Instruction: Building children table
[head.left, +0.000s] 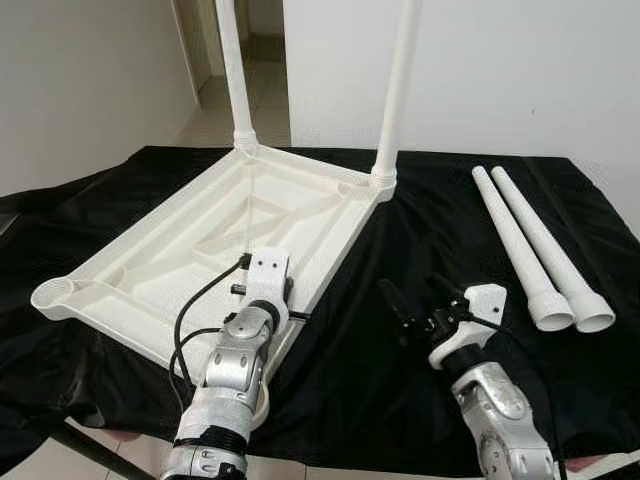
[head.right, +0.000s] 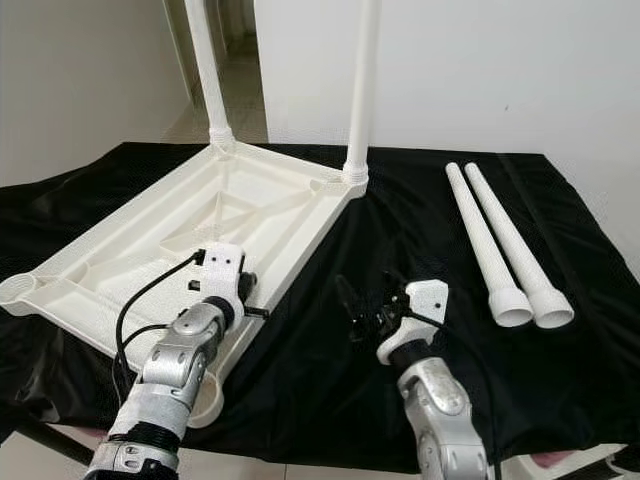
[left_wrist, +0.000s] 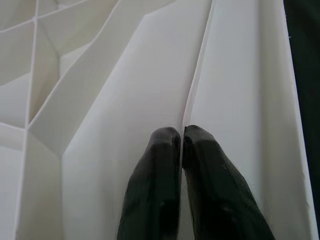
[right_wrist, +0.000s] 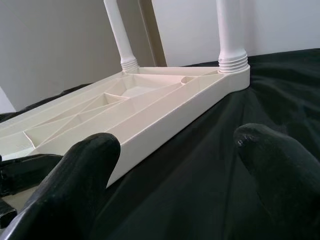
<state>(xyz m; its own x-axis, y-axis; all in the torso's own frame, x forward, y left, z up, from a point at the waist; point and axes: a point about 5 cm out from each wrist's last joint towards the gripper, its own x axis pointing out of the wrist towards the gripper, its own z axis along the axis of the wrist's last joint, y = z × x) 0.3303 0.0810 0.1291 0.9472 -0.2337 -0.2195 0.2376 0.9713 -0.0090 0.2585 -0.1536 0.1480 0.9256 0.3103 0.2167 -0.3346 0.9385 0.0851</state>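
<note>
The upside-down white plastic tabletop (head.left: 230, 240) lies on the black-covered counter (head.left: 400, 290) with the clenched left claw (left_wrist: 182, 135) pressing it, so the released right claw (right_wrist: 180, 165) should calmly fetch a loose white leg (head.left: 515, 245).

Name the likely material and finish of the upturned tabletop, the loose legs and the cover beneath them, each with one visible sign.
Tabletop: probably moulded plastic, matte off-white; moulded ribs on its underside.
Loose legs: seemingly the same plastic; hollow tubes with flared open ends.
Cover: black fabric, faintly shiny; it wrinkles and drapes over the edge.
</note>
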